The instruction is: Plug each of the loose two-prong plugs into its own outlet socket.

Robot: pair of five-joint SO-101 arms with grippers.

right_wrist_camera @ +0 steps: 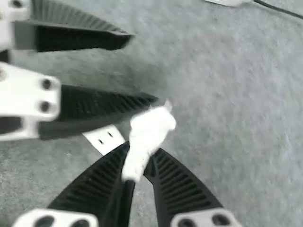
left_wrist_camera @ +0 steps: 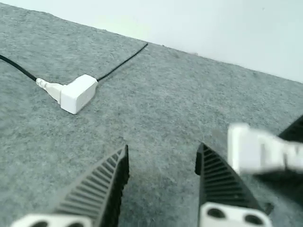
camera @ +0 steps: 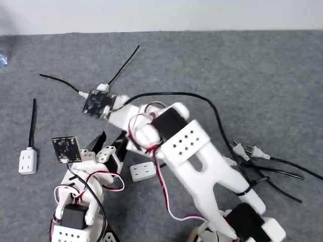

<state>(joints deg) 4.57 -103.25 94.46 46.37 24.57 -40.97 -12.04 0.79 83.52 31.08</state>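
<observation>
Insertion of one plug is judged to be in hand: it is clamped in the right gripper, left of the middle of the surface, just beside an outlet socket. The left gripper is held apart, empty. Next, the plug must be squared to that socket and pressed home. No writing can be read.

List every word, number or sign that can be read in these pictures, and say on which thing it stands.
None can be read. The white outlet socket and the white plug in the right end effector show blank faces; any marks on the circuit board are too small to read.
</observation>
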